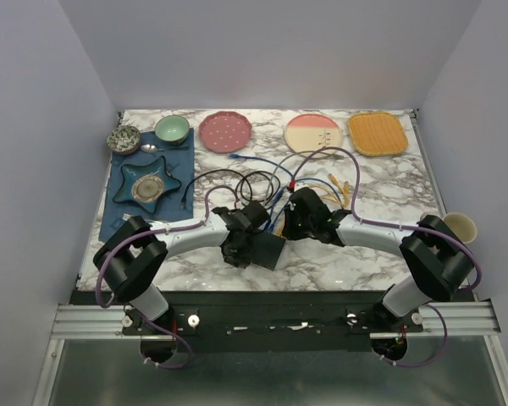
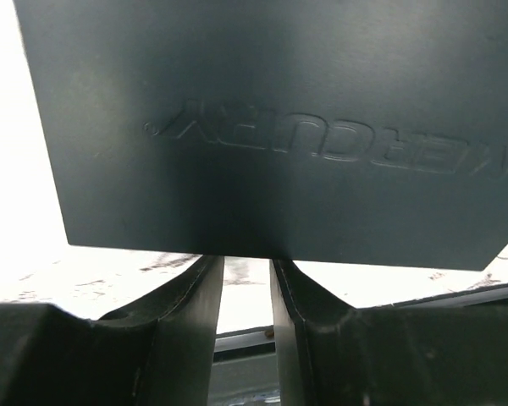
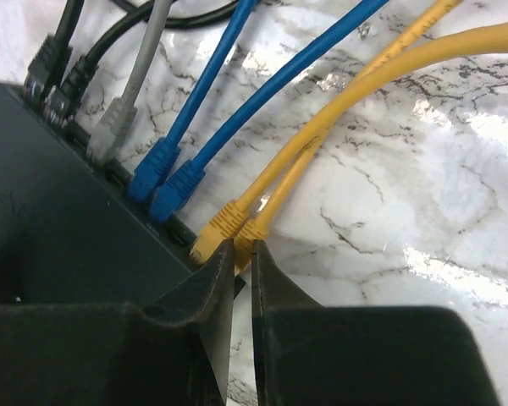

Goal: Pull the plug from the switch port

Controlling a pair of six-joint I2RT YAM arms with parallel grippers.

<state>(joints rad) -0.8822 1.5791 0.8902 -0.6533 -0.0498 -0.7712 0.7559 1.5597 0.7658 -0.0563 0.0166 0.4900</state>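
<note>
On the left of the marble table point(image 1: 389, 190), a blue mat point(image 1: 118, 213) was noted. It carried a star-shaped dish point(image 1: 148, 184), and a speckled bowl point(image 1: 124, 139) and a green bowl point(image 1: 172, 128) were set at its far edge.

The left gripper point(image 2: 244, 269) was found at the near middle of the table, against one edge of the switch point(image 2: 271, 127). Its fingers point(image 2: 195, 313) were set close together with a narrow slit between them, and their tips met the switch's edge. The edge was in plain sight in the wrist view, and the switch was not clamped.

The switch, a flat matte-black box with raised lettering on its face, was located between the two grippers, near the front of the table. Along its socket edge, the right wrist view showed, from left to right, two black plugs point(image 3: 46, 63), a grey plug point(image 3: 110, 131), two blue plugs point(image 3: 152, 169), an inner yellow plug point(image 3: 213, 230) and an outermost yellow plug point(image 3: 256, 227). Each was set against that edge, and their cables were trailed away over the marble.

The right gripper point(image 3: 241, 254) was closed on the outermost yellow plug, which was pinched at its body just beside the switch.

Along the far edge, a pink plate point(image 1: 225, 132), a cream-and-pink plate point(image 1: 313, 134) and an orange plate point(image 1: 377, 134) were recorded. A cup point(image 1: 459, 227) was noted at the right edge.
</note>
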